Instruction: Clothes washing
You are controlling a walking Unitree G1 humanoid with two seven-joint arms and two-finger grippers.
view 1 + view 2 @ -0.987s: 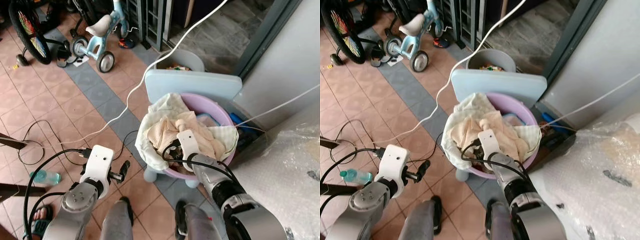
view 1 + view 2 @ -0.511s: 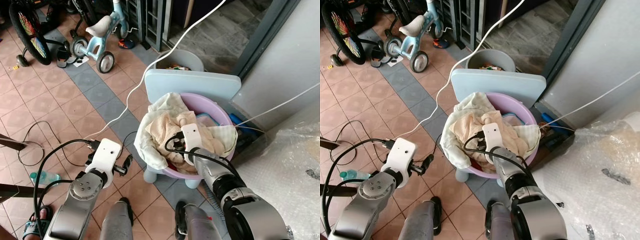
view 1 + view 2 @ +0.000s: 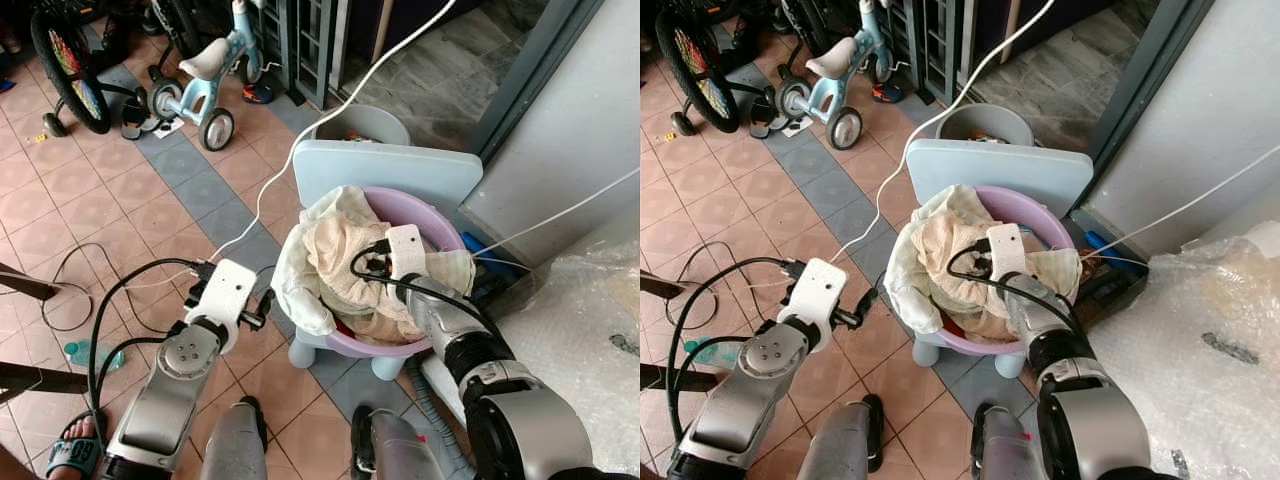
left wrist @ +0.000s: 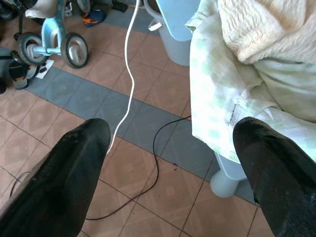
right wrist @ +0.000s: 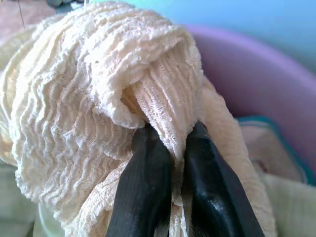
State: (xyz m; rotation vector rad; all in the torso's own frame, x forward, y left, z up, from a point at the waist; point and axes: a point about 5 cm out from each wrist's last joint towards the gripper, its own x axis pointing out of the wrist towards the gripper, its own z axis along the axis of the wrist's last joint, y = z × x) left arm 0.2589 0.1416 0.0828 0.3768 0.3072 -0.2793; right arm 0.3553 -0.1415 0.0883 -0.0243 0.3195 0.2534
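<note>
Item 1. My right gripper (image 5: 170, 148): inside the purple basin (image 3: 452, 232), at about 1 o'clock from my body in the head views. Its two black fingers (image 5: 148, 177) are pinched together on a fold of the cream ribbed cloth (image 5: 98, 89), which bunches over and around the tips.

Item 2. Cream ribbed cloth: heaped in the middle of the basin, the gripped fold raised above the rest of the pile.

Item 3. Pale green-checked sheet (image 4: 217, 84): draped over the basin's rim at 9 o'clock and hanging down its outer side.

Item 4. Purple basin: resting on a light blue child's chair (image 3: 385, 170), whose backrest stands at the basin's 12 o'clock.

Item 5. My left gripper (image 4: 170, 173): fingers spread wide, holding nothing, hovering over the tiled floor (image 3: 100, 200) at the basin's 9 o'clock, near the hanging sheet but apart from it.

Item 6. White cable (image 3: 340, 105): runs from the 12 o'clock edge down across the floor, passing the chair at its 9 o'clock.

Item 7. Grey bucket (image 3: 365, 125): behind the chair at 12 o'clock.

Item 8. Blue tricycle (image 3: 205, 85): on the tiles at 11 o'clock.
</note>
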